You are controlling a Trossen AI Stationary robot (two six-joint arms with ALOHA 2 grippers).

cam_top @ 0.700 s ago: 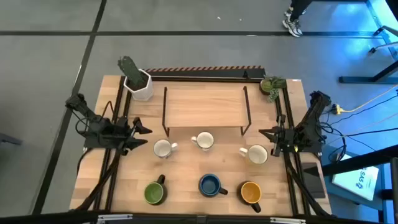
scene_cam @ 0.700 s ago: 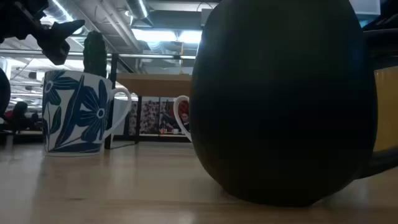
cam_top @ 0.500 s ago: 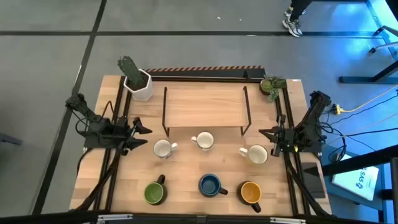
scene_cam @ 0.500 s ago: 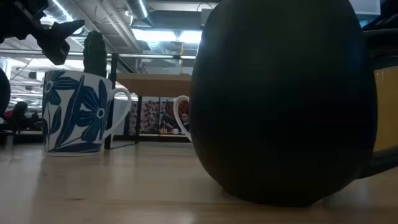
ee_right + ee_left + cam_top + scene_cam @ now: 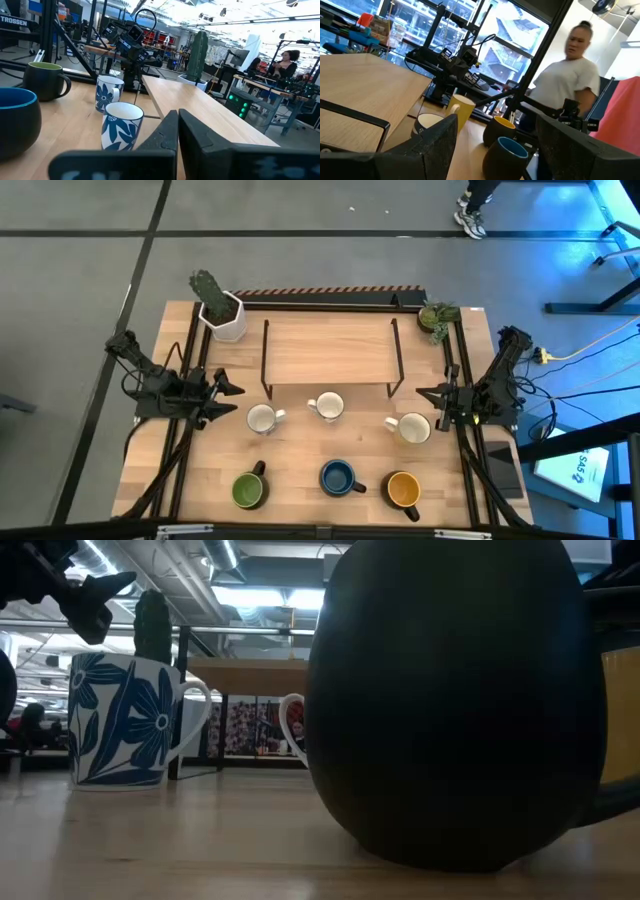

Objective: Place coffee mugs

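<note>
Six coffee mugs on the wooden surface [image 5: 300, 455], in two rows. Far row, in front of the low shelf [image 5: 330, 350]: blue-patterned white mug [image 5: 261, 419] at left, second white mug [image 5: 326, 407] in the middle, cream mug [image 5: 413, 427] at right. Near row: green-lined mug [image 5: 248, 490], blue-lined mug [image 5: 337, 477], orange-lined mug [image 5: 402, 489]. In the low view, almost filled by one dark mug [image 5: 450, 700], so most others hidden or cut off. Left end effector [image 5: 226, 399] at the left edge, fingers spread, holding nothing. Right end effector [image 5: 428, 401] at the right edge, fingers pressed together. Blurred person [image 5: 570, 85] beyond the surface.
</note>
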